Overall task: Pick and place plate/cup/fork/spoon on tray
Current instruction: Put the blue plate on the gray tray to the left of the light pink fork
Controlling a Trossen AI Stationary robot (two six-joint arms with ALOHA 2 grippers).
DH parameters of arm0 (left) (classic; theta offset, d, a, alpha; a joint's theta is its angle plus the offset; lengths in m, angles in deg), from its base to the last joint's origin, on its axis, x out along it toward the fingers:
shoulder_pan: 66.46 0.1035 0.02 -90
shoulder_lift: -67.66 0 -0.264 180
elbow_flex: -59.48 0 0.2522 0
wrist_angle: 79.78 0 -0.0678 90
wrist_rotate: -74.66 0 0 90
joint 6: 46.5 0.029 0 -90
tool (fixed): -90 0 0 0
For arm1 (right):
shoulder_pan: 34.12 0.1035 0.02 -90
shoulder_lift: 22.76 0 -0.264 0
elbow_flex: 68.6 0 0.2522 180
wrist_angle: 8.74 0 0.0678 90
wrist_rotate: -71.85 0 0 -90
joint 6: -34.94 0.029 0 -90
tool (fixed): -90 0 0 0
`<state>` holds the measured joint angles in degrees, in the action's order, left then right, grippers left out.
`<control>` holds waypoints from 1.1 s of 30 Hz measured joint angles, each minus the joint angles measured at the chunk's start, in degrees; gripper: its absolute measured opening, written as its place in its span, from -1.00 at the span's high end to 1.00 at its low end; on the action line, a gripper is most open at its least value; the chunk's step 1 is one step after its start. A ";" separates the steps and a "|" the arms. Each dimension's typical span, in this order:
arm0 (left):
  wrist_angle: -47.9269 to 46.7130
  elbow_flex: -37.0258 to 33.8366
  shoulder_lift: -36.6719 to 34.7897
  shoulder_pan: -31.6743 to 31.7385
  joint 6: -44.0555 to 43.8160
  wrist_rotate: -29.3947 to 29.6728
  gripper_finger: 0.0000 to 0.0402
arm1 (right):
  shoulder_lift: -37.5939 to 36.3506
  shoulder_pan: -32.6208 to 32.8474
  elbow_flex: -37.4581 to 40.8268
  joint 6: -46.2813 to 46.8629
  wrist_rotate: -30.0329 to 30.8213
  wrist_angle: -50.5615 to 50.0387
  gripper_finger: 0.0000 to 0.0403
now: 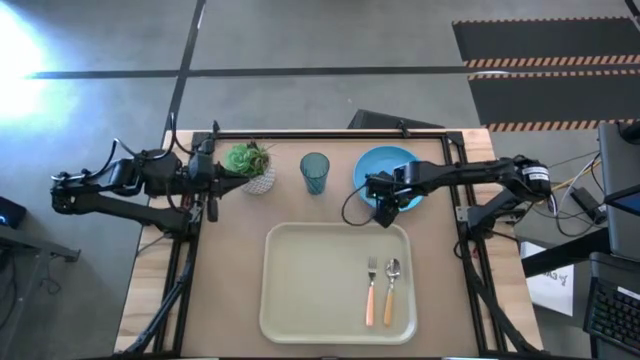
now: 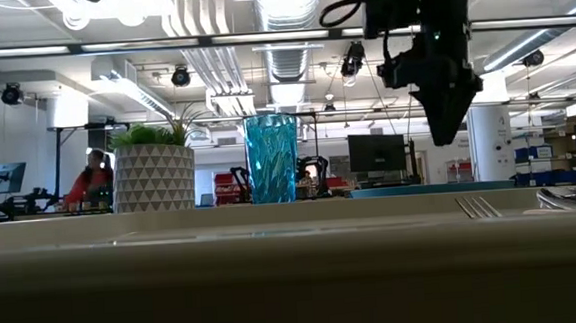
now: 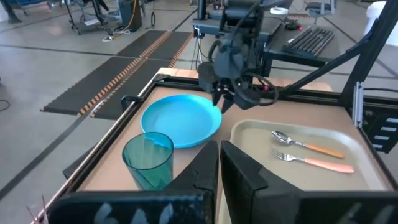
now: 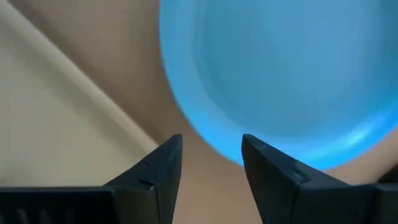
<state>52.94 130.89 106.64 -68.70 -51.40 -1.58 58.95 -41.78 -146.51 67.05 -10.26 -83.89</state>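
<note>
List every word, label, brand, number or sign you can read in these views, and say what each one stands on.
None can be read.
The plate, cup, fork, spoon and tray are plain, with no print.
The white plant pot carries only a raised triangle pattern, no lettering.
A sheet of paper beside the table in the high view bears dark marks, too small to read.

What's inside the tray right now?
The tray holds the fork and spoon, side by side near its right end. The plate and cup sit on the table beyond it. Nothing seems hidden.
</note>
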 joint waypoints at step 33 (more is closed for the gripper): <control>-2.12 0.00 -2.12 0.00 -0.81 -0.02 1.00 | 0.07 -3.26 10.33 -5.79 -12.01 21.75 0.20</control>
<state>50.82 130.89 104.52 -68.70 -52.21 -1.60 59.02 -45.04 -136.18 61.27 -22.27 -62.14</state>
